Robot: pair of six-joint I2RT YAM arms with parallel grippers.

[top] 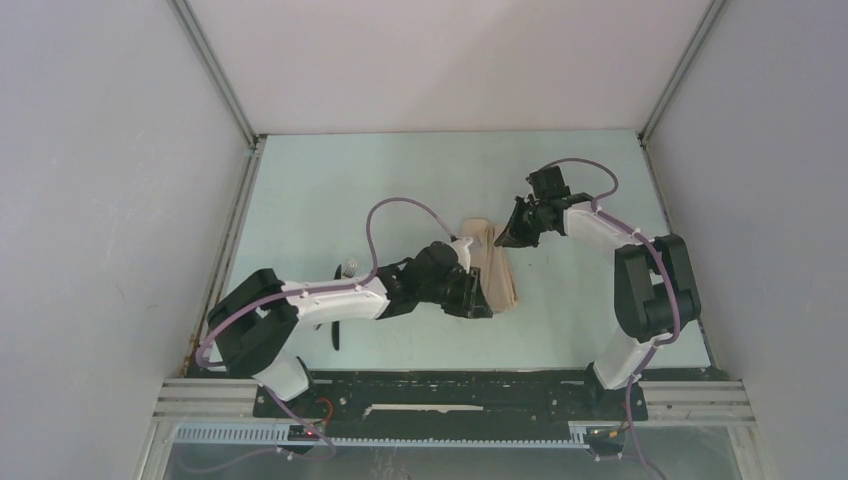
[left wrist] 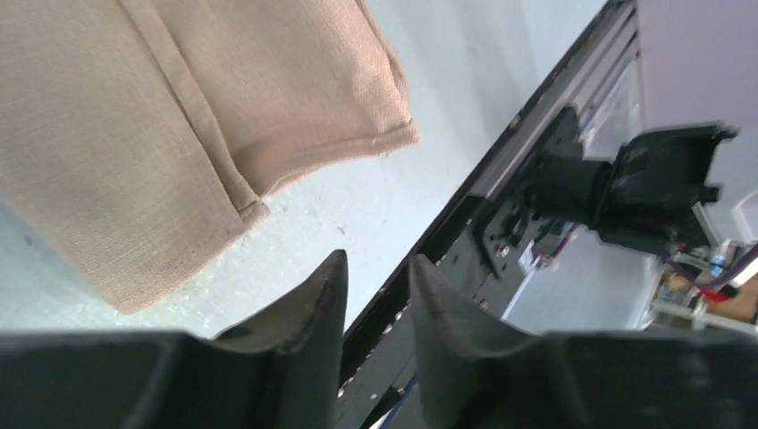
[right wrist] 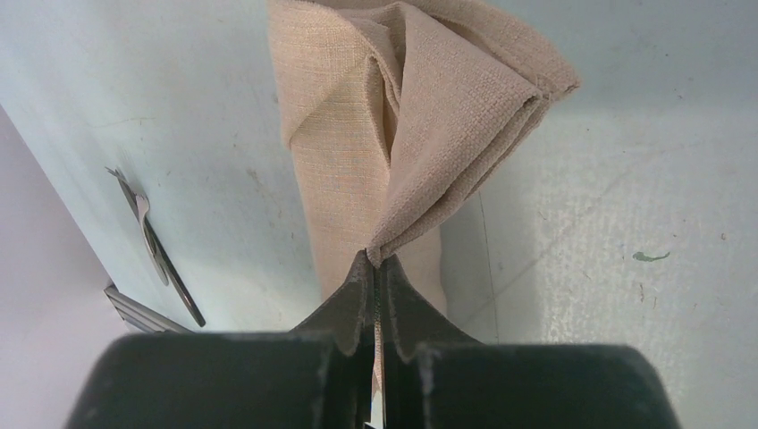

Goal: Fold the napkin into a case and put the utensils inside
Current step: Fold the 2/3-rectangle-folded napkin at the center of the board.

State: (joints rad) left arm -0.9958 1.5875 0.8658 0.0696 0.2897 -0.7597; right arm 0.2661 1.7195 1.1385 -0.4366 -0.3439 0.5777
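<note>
Your right jaws clamped a raised napkin (right wrist: 340, 161) fold; left jaws gaped empty. You probably needed a level pull.

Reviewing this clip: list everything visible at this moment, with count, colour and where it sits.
napkin: one, beige, folded into a narrow strip mid-table, between the two arms.
knife: one, black, on the table left of the napkin, partly under the left arm.
fork: one, silver, beside the knife, partly hidden by the left arm.
table: one, pale green, under everything.
walls: three, white-grey, at the left, back and right.
left claw: one, black, open and empty, by the napkin's near end.
right claw: one, black, shut on a fold at the napkin's far end.
</note>
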